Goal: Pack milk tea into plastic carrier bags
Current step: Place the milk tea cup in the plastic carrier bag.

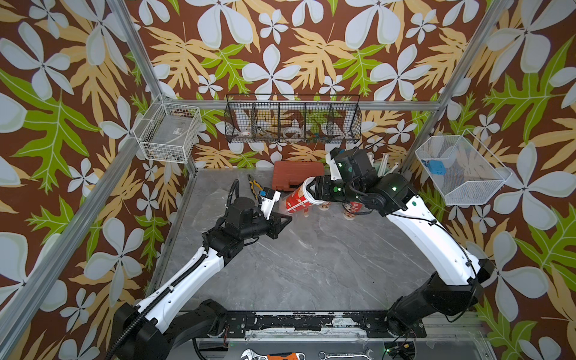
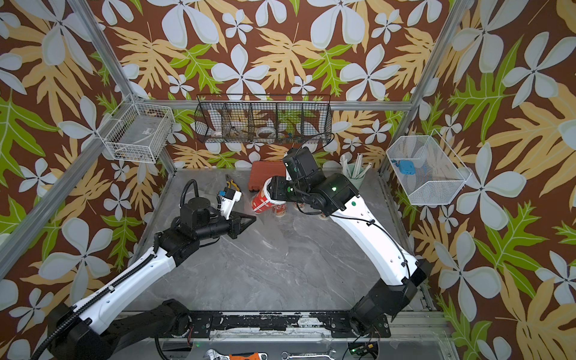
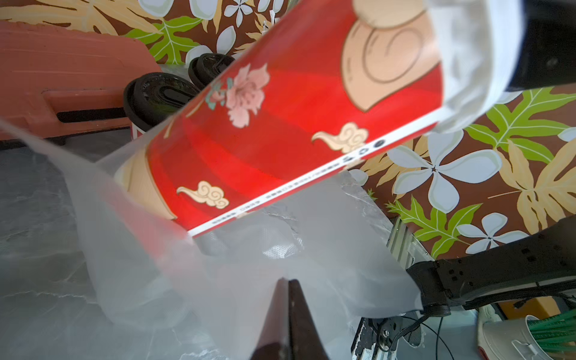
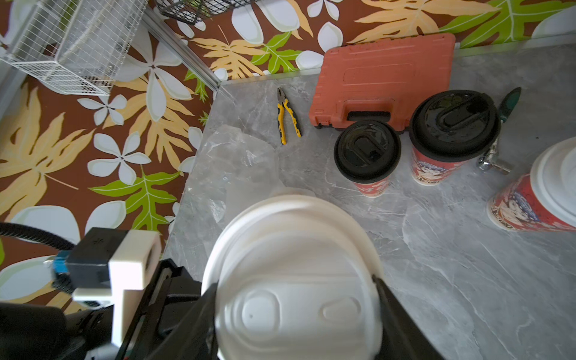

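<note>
Four cups in all. The held cup (image 1: 296, 201) is tilted just in front of the case (image 4: 383, 71). Its long axis slants, with the white lid up and towards the right arm and the base down towards the left arm. The right end effector (image 4: 296, 311) grips it at the lid end, one finger on each side of the rim at a middling spread. The cup is clear of the desk (image 1: 311, 265).

The other three stand upright with lids up. Two black-lidded cups (image 4: 367, 156) (image 4: 453, 131) are side by side against the front of the case, the nearer one just beside its handle. One white-lidded cup (image 4: 530, 202) stands farther from the case, beyond that pair.

The left end effector (image 3: 288, 299) is pinched narrow on the edge of a clear bag (image 3: 218, 280), in front of the case and below the held cup. In the left wrist view the film spreads under the cup and lies over its base end — I cannot tell whether the base is inside the mouth.

Crinkled film (image 4: 240, 162) lies on the desk to the side of the case, past a pair of pliers (image 4: 288, 117). That makes one bag for certain — I cannot tell whether this film is a second bag or part of the first.
</note>
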Available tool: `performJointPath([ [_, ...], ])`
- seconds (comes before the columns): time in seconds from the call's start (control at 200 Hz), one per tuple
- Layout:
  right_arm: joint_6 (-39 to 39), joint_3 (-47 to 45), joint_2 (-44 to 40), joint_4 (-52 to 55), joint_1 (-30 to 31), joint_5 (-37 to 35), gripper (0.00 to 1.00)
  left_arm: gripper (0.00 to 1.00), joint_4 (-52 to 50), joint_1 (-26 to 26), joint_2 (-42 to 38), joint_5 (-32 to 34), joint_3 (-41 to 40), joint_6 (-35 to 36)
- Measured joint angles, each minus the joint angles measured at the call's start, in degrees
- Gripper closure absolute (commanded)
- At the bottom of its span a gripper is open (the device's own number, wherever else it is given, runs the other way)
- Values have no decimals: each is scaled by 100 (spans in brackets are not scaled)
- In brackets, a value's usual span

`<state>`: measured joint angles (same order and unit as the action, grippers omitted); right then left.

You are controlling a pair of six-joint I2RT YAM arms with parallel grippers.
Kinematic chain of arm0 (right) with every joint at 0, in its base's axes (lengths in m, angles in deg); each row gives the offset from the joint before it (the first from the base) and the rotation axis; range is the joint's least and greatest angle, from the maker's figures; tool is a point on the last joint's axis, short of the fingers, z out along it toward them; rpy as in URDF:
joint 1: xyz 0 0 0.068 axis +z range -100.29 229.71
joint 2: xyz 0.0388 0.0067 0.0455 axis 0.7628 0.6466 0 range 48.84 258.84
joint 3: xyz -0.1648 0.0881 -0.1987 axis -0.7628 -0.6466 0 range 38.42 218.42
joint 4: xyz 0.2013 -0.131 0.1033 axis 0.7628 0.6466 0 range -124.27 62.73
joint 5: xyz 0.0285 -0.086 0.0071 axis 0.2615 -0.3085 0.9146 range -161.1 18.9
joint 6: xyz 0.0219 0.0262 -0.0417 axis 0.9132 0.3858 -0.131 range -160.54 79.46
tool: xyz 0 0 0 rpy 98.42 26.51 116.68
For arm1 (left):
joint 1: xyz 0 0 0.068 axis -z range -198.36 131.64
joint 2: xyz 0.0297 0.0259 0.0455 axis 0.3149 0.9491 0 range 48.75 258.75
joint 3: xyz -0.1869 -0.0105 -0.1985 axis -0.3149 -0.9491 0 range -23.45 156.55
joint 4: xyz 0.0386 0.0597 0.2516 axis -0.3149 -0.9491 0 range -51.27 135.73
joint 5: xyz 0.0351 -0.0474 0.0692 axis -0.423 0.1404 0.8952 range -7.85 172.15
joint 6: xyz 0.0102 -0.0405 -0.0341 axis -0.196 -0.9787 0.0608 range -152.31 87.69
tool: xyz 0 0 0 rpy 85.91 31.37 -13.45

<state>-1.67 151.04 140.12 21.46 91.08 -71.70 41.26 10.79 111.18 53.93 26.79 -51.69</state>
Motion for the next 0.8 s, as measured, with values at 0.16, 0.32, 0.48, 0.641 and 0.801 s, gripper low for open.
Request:
performJointPath([
  [0.16, -92, 260, 297, 96, 109, -232, 50, 100, 22, 0, -11, -2, -4, -9],
  [0.32, -315, 807, 828, 358, 299, -378, 49, 100, 28, 0, -13, 2, -39, -11],
  [0.48, -496, 1384, 1355, 754, 468, -592, 49, 100, 31, 0, -50, 59, -42, -9],
  [0.641, -632, 1539, 1676, 962, 577, -654, 49, 100, 28, 0, -109, 79, -50, -9],
  [0.801, -732, 1510, 1941, 1049, 636, -682, 49, 100, 31, 0, -190, 101, -109, -9],
])
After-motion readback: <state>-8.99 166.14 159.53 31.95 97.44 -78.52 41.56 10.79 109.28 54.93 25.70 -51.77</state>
